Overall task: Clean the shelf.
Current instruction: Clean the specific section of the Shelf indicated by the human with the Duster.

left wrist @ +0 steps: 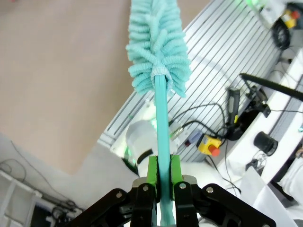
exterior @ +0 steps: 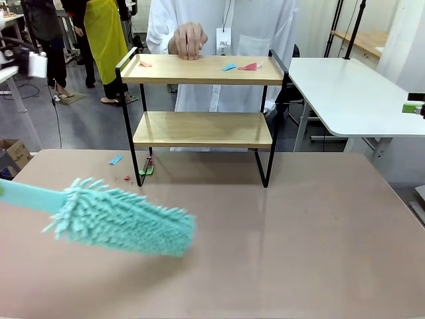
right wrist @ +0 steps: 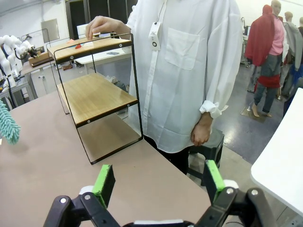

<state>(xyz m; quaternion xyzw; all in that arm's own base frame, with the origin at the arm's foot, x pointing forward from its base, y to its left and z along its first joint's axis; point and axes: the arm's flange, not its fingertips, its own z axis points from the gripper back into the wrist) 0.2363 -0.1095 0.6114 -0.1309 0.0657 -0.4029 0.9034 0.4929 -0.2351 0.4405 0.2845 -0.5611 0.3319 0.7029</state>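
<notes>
The shelf [exterior: 202,129] stands at the table's far middle, two light wooden boards in a thin black frame. On its top board lie several paper scraps: a pink one [exterior: 145,64], a blue one [exterior: 229,66] and a red one [exterior: 249,66]. The person's hand [exterior: 189,40] rests on that board. A teal fluffy duster [exterior: 123,219] hovers over the near left of the table, its handle running in from the left edge. My left gripper [left wrist: 163,163] is shut on the duster's handle [left wrist: 162,123]. My right gripper [right wrist: 158,182] is open and holds nothing, off to one side of the shelf [right wrist: 94,94].
Small paper scraps [exterior: 116,159] lie on the brown table [exterior: 299,232] by the shelf's left foot. The person in a white shirt [right wrist: 189,61] stands right behind the shelf. A white table [exterior: 352,93] stands at the back right.
</notes>
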